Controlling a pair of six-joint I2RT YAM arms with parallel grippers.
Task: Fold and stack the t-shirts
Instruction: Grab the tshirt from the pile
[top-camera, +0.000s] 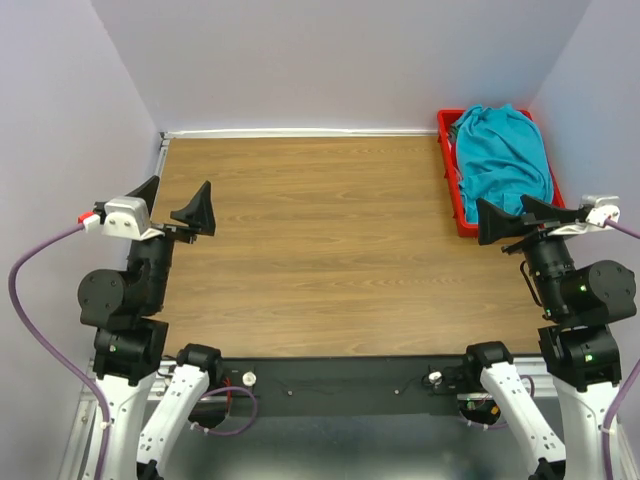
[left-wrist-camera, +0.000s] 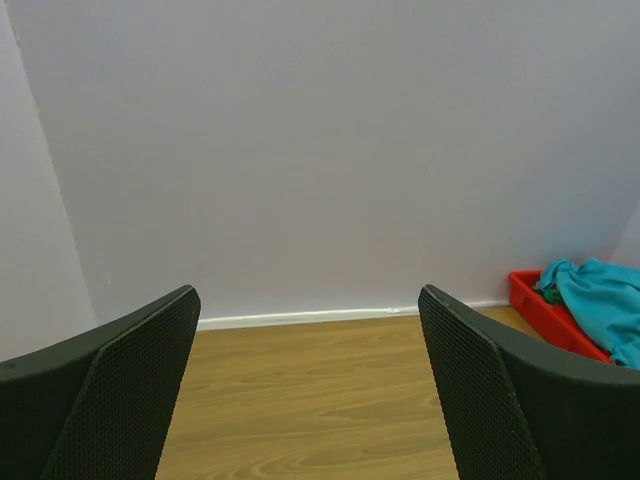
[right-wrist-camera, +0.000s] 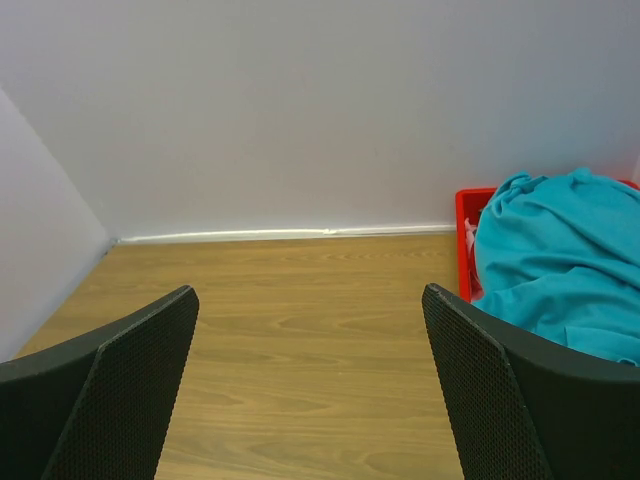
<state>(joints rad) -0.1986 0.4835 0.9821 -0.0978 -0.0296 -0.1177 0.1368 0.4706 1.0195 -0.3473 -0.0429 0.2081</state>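
The teal t-shirt (top-camera: 503, 160) lies crumpled in a soft heap in the rigid red plastic tray (top-camera: 446, 135) at the worktop's (top-camera: 320, 240) far right corner, with green cloth (left-wrist-camera: 553, 296) peeking out beneath. It looks light and limp and will likely sag, so pinch a raised fold. The left pincer (top-camera: 172, 200) and right pincer (top-camera: 518, 213) gape released, empty.

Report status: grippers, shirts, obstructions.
Left gripper open, empty. Right gripper open, empty, near red plastic tray. Crumpled teal cloth t-shirt heaped in tray, unfolded. Nothing blocking the reach.
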